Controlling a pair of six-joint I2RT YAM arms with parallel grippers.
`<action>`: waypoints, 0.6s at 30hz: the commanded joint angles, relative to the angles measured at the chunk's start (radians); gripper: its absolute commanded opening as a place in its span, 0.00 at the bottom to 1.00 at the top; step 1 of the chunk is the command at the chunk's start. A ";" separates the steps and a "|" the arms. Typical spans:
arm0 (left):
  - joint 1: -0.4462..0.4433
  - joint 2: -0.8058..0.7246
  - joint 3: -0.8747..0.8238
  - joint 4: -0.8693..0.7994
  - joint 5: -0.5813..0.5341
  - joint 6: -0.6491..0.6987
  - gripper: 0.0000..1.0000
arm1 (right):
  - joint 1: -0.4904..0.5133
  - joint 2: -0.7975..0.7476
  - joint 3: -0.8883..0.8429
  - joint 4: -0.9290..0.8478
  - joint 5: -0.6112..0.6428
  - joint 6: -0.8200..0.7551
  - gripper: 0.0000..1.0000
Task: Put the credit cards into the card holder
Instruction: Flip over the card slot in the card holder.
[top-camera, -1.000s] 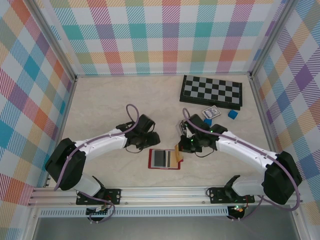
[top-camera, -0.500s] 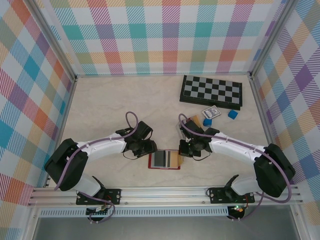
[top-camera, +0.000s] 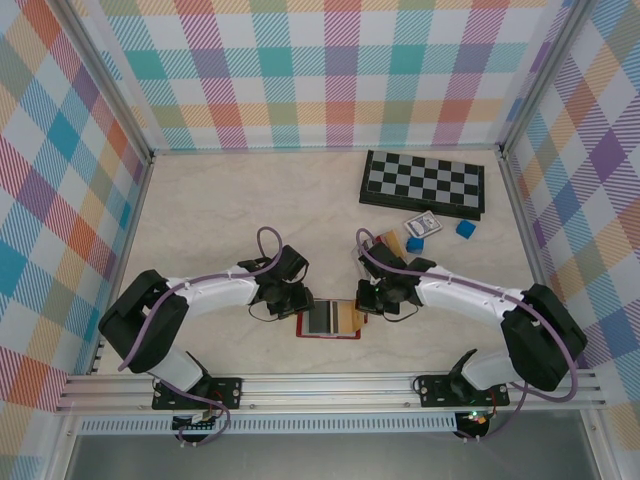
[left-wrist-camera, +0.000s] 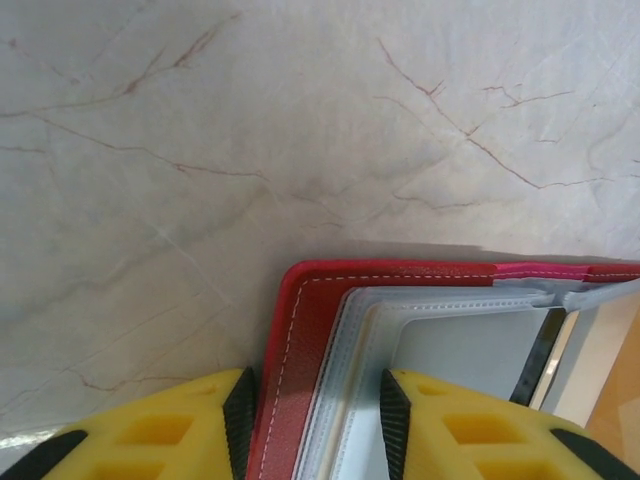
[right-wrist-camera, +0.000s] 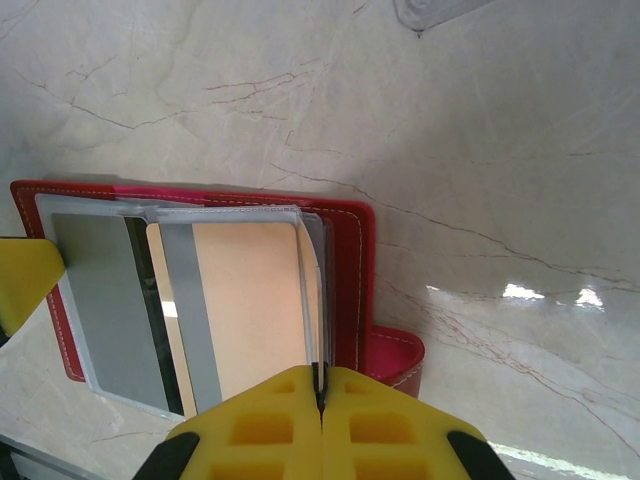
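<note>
The card holder (top-camera: 312, 334) lies open and flat near the front of the table, red with clear sleeves (left-wrist-camera: 330, 300). An orange-yellow credit card (right-wrist-camera: 250, 305) with a grey stripe lies in the holder's (right-wrist-camera: 345, 270) right half, under a clear sleeve. My left gripper (top-camera: 293, 301) stands at the holder's left edge. Its jaws are apart around the red cover's corner (left-wrist-camera: 318, 420), one pad outside the edge and one on the sleeves. My right gripper (right-wrist-camera: 320, 372) is shut, its tips at the sleeves' near edge beside the card. A thin leaf edge runs into the seam between the pads.
A black-and-white chessboard (top-camera: 423, 183) lies at the back right. In front of it are a blue-and-white patterned card (top-camera: 421, 226), two blue blocks (top-camera: 465, 229) (top-camera: 415, 243) and a small orange piece (top-camera: 391, 241). The holder's snap tab (right-wrist-camera: 400, 358) sticks out beside my right fingers.
Both grippers came down toward the holder. The left jaws narrowed around its left edge. The orange card stayed on the holder's right half.
</note>
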 joint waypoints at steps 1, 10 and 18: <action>-0.016 0.024 -0.017 -0.005 0.012 0.015 0.38 | 0.005 -0.035 -0.027 -0.018 0.034 0.009 0.00; -0.019 0.033 -0.022 -0.016 0.006 0.014 0.36 | 0.007 -0.037 -0.044 0.005 -0.003 0.010 0.00; -0.021 0.029 -0.027 -0.015 0.007 0.011 0.36 | 0.018 -0.058 -0.035 -0.017 0.018 0.009 0.00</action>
